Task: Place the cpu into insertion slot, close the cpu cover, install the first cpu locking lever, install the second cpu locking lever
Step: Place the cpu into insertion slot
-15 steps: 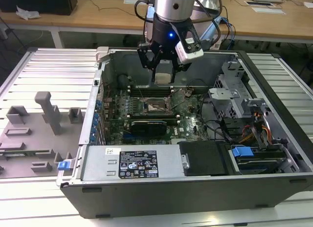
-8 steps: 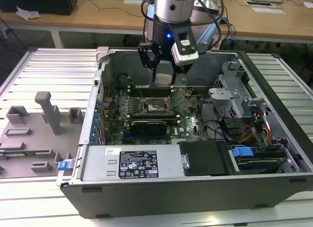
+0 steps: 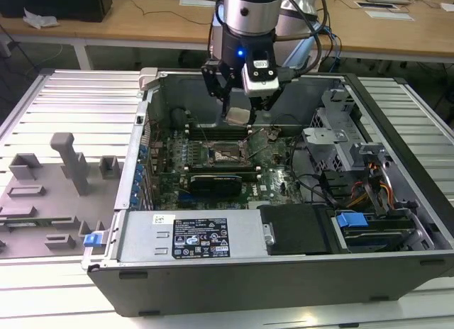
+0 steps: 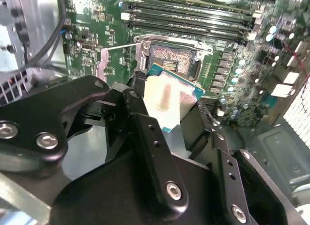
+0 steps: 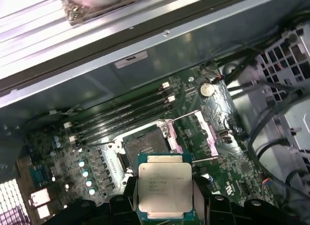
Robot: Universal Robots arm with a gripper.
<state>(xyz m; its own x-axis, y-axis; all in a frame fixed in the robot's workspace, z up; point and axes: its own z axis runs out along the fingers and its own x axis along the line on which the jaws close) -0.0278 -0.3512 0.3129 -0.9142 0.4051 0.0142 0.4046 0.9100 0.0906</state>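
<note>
The main risk from here was a skewed seating. If the small, flat, square chip with the pale silvery face, the cpu (image 5: 164,188), came down off-square or slipped in the grip, it could bend the fine contacts of the dark, open insertion slot (image 5: 145,148) on the green motherboard (image 5: 232,182). The black claw (image 5: 164,205) was clenched on the cpu, pinching two opposite edges. The chip hung above the slot, not touching it. The thin silver cpu cover (image 5: 206,133) was swung open beside it.
</note>
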